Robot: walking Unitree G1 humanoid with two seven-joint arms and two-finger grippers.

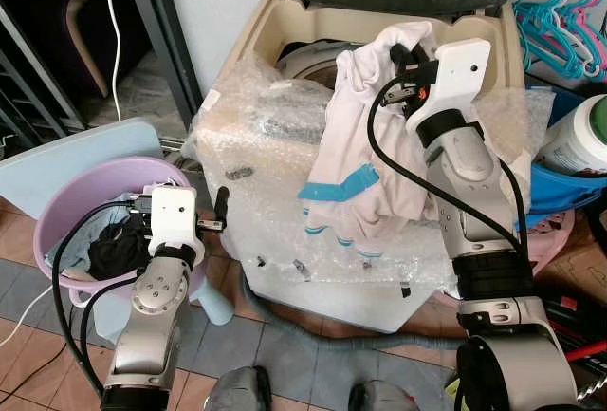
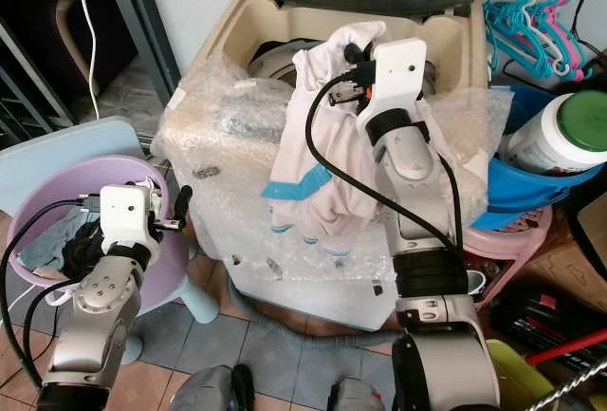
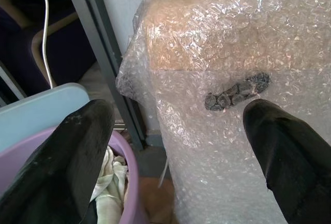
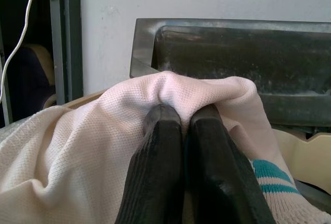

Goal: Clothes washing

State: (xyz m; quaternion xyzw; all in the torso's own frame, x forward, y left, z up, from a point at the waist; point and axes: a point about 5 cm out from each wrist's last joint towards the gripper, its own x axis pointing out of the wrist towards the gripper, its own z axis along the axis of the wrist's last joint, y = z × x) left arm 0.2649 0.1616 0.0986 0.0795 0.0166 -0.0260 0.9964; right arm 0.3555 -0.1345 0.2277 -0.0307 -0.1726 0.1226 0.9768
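Note:
A pale pink garment (image 1: 356, 159) with teal trim hangs from my right gripper (image 1: 403, 53), which is shut on its top fold just above the front rim of the open top-load washing machine (image 1: 285, 31). In the right wrist view the two black fingers (image 4: 170, 167) pinch the pink cloth (image 4: 77, 157) in front of the raised dark lid (image 4: 232, 53). My left gripper (image 1: 220, 212) is open, low at the machine's left front corner, beside the purple basin (image 1: 71, 202) that holds dark and light clothes (image 1: 119, 245).
Bubble wrap (image 1: 256, 136) covers the washer's front and top edge. Teal and pink hangers (image 1: 560, 22) hang at the right, above a blue bucket (image 1: 560, 193) and a white jar (image 1: 579, 136). A pale blue board (image 1: 66, 159) leans behind the basin. A dark metal door frame (image 1: 166, 41) stands at left.

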